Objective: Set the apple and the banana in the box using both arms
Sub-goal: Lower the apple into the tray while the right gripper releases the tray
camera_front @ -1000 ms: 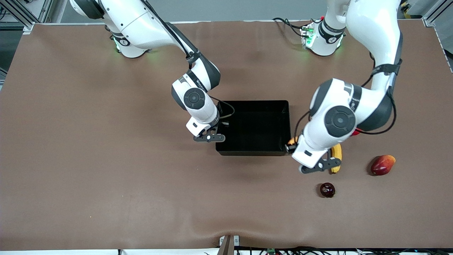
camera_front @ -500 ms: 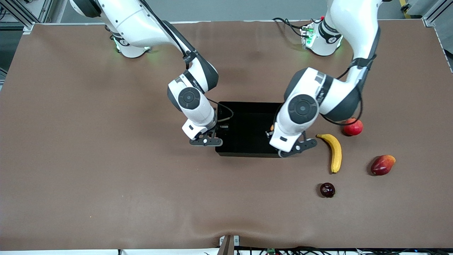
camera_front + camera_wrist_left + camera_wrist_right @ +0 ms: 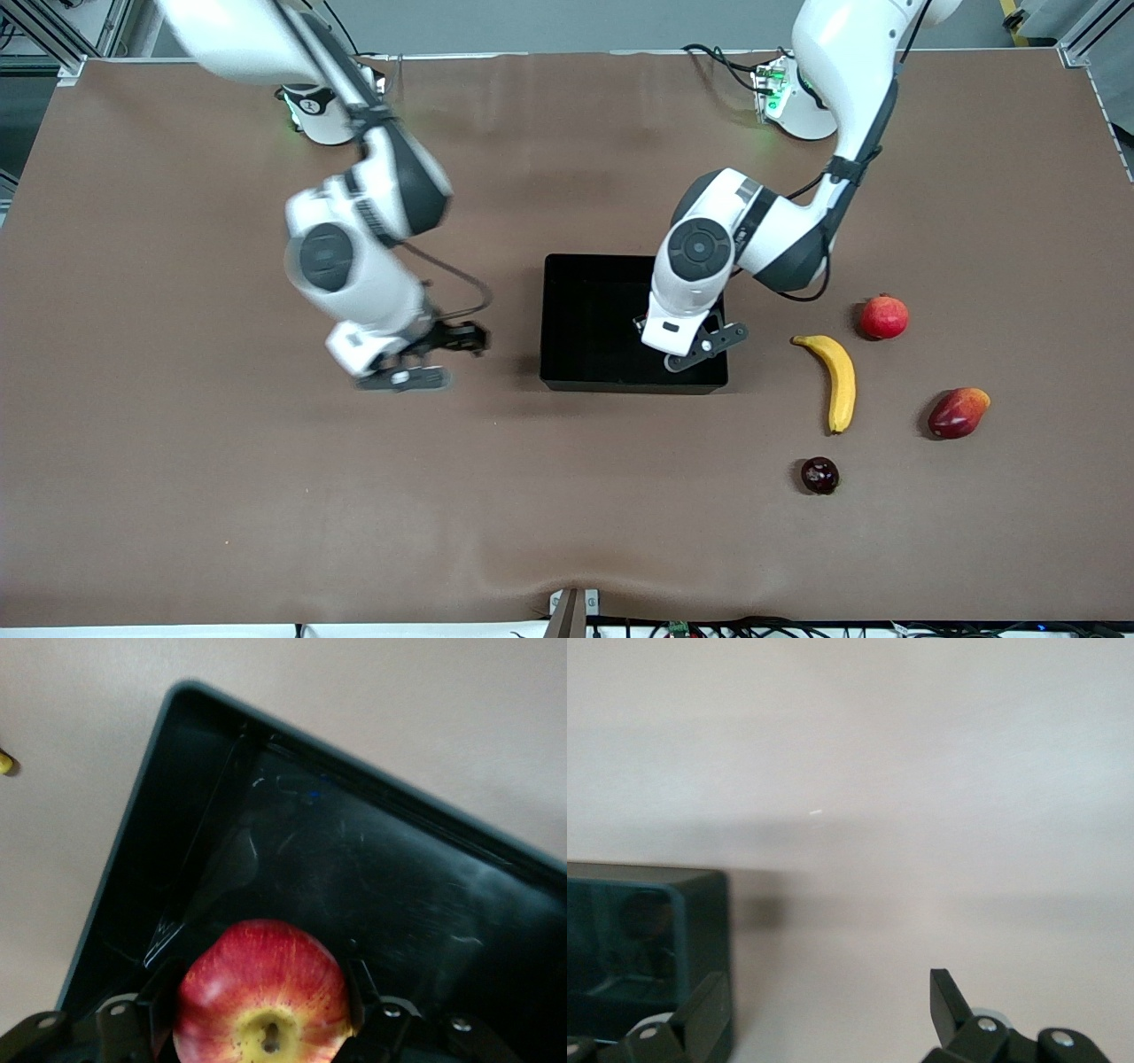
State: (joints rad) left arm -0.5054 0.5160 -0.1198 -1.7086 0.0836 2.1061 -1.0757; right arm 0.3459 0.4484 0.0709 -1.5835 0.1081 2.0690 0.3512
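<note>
Left gripper (image 3: 266,1028): over the box (image 3: 567,270), at the corner toward the left arm's end; jaws clamped on the apple (image 3: 264,992), one on each flank, stem dimple facing the wrist camera.
Apple: between the left jaws, hanging above the black floor of the box — held over the tray, by my reading, so it can be let go with only a short drop.
Right gripper (image 3: 416,359): over bare table (image 3: 221,496), beside the box's outer wall at the right arm's end; jaws spread wide with nothing between them, only table below.
Box: empty floor in the left wrist view; one corner of its wall sits just outside one right jaw in the right wrist view.
Banana (image 3: 835,381): flat on the table, well outside both sets of jaws, toward the left arm's end of the box — not yet in the box.
Other fruit: a uniformly red round fruit (image 3: 884,316) beside the banana's upper tip, an oblong red-orange fruit (image 3: 957,412) and a small dark fruit (image 3: 819,475) nearby; none belongs to the task.
Judgement: the apple's release looks like the step in hand; the banana remains.
</note>
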